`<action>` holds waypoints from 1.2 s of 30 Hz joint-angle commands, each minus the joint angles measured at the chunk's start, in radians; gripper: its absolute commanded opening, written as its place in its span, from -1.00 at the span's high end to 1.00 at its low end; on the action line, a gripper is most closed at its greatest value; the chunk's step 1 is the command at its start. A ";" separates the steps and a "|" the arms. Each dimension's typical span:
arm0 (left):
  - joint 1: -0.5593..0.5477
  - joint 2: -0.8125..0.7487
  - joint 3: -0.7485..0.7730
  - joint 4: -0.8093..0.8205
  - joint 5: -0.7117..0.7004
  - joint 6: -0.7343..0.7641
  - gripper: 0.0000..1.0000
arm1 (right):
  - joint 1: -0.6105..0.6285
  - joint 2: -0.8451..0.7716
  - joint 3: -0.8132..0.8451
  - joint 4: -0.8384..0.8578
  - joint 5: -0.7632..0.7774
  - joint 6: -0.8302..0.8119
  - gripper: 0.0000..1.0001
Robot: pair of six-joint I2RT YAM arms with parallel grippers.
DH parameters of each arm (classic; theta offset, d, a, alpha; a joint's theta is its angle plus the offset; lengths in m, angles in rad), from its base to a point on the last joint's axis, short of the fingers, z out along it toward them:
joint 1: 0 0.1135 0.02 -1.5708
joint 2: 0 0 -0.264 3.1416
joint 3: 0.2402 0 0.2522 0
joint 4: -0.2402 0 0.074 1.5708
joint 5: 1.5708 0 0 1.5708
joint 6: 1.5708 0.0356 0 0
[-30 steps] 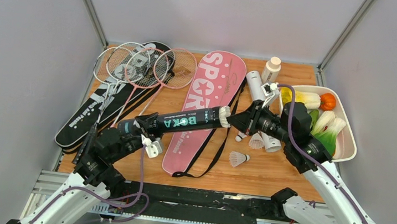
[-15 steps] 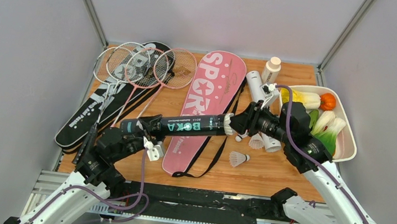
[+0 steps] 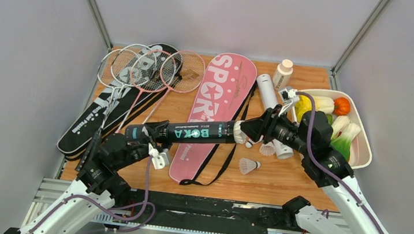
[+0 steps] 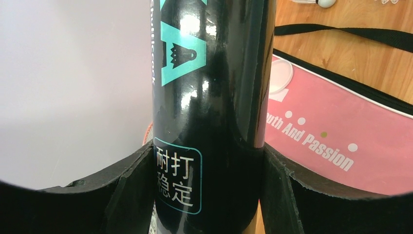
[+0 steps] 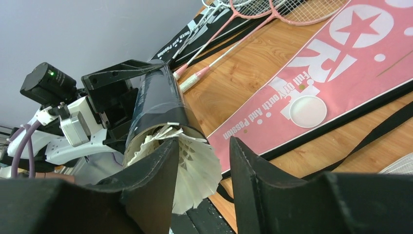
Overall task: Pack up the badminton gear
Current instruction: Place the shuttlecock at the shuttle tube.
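My left gripper [image 3: 143, 133] is shut on the lower end of a long black "BOKA" tube [image 3: 191, 131] and holds it slanted above the pink "SPORT" bag [image 3: 219, 89]. In the left wrist view the tube [image 4: 209, 97] fills the gap between my fingers [image 4: 134, 187]. A white feather shuttlecock [image 3: 238, 132] sticks out of the tube's open mouth. My right gripper [image 3: 251, 130] is open just at that mouth. In the right wrist view the feathers [image 5: 199, 170] lie beside my left finger [image 5: 146, 180], and the jaws stand apart.
Two loose shuttlecocks [image 3: 249, 167] [image 3: 267, 148] lie on the table by a white tube [image 3: 269, 91]. Several rackets [image 3: 140, 66] lie on a black bag [image 3: 84, 127] at the back left. A small white bottle [image 3: 282, 72] and a white tray [image 3: 363, 154] of toy vegetables stand at the right.
The black tube has dropped to a flatter tilt. My right gripper has drawn back a little to the right, and the shuttlecock stays in the tube's mouth.
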 commanded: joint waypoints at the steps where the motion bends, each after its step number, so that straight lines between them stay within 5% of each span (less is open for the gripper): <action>1: -0.002 -0.005 0.067 0.057 0.032 -0.032 1.00 | 0.003 -0.055 0.047 0.002 -0.004 -0.068 0.17; 4: -0.002 0.001 0.078 0.061 0.042 -0.057 1.00 | 0.003 -0.069 0.047 -0.003 -0.037 -0.095 0.32; 8: -0.002 0.002 0.082 0.069 0.065 -0.075 1.00 | 0.003 -0.076 0.055 -0.012 -0.068 -0.134 0.18; 14: -0.002 0.000 0.089 0.071 0.083 -0.092 1.00 | 0.003 -0.074 0.070 -0.010 -0.098 -0.192 0.27; 21: -0.003 0.000 0.091 0.064 0.077 -0.094 1.00 | 0.003 -0.060 0.084 0.009 -0.161 -0.183 1.00; 28: -0.002 0.021 0.096 0.074 0.068 -0.095 1.00 | 0.003 -0.030 0.018 0.104 -0.213 -0.112 1.00; 36: -0.002 0.064 0.115 0.080 0.078 -0.094 1.00 | 0.027 -0.008 -0.018 0.118 -0.103 -0.086 1.00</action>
